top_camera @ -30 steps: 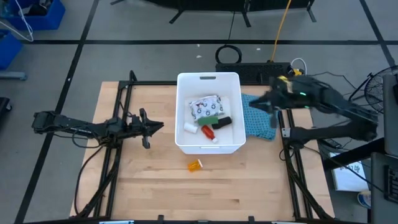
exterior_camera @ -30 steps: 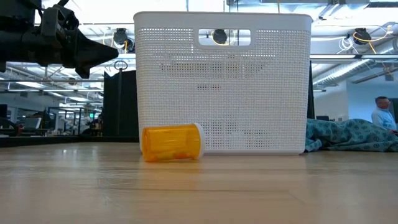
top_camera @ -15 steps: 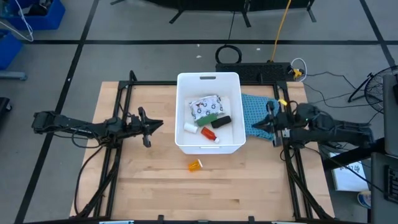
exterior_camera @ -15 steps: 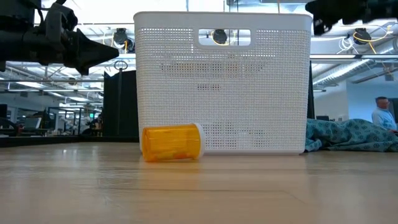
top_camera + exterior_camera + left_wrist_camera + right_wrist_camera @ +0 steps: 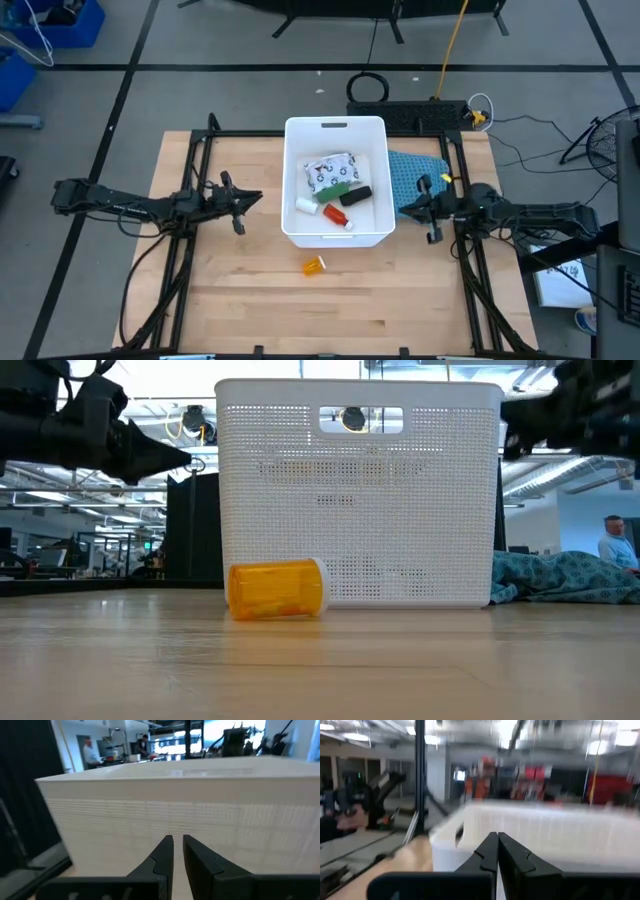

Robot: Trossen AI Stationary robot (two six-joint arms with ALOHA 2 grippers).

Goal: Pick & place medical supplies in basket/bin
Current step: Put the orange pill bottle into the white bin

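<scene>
From above I see the packet (image 5: 331, 172), black oblong (image 5: 357, 197) and red tube (image 5: 336, 212) inside the basket (image 5: 335, 127); the low view's mesh wall hides them. The orange vial (image 5: 314, 265) lies outside it on the table (image 5: 230, 300). Left gripper (image 5: 256, 200) nearly closed, right gripper (image 5: 402, 209) closed, both empty.

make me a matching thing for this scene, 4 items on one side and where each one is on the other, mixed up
Items:
1. orange vial
2. green bar
3. blue-green mesh cloth
4. left gripper

Places:
A. inside the white basket
B. on the table against the basket's right side
C. on bare table in front of the basket
D. in the air at the basket's left side

Pairs: 1-C, 2-A, 3-B, 4-D
</scene>
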